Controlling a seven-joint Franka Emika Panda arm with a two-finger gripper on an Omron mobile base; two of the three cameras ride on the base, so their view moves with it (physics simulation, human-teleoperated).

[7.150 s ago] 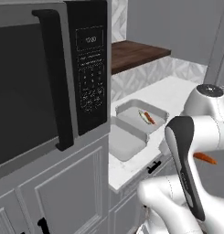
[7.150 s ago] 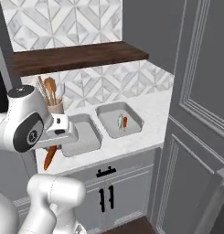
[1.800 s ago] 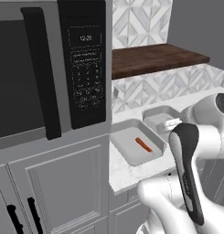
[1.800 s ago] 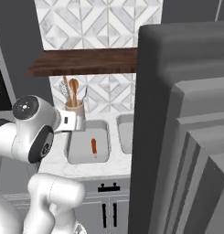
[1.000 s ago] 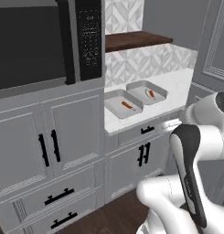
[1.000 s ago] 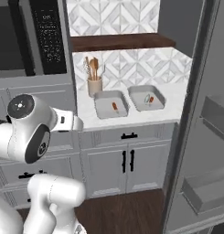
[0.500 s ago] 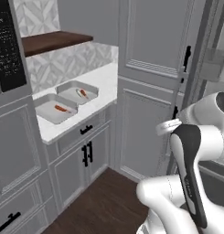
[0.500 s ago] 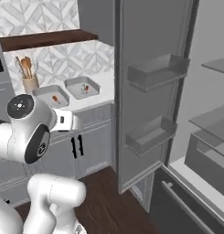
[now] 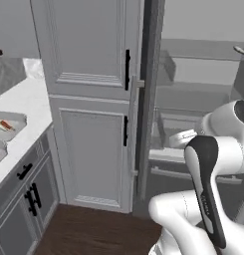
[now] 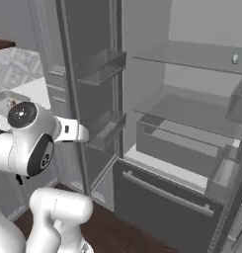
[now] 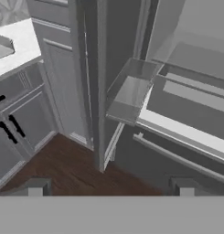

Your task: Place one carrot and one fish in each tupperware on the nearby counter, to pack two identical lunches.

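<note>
Counter (image 11: 17, 43) lies far left of the end effector (image 11: 109, 185), whose fingers stand wide apart, holding nothing.

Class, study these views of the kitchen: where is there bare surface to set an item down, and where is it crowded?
Bare room: the fridge's glass shelves behind the open door, and the white counter between the tall cabinet and the tupperware. The door bins also look bare. It is crowded at the counter's left edge, where the tupperware sits.

The picture's left edge cuts my grey tupperware tray (image 9: 9, 122) on the white marbled counter (image 9: 24, 97); its orange bit is perhaps a carrot.
</note>
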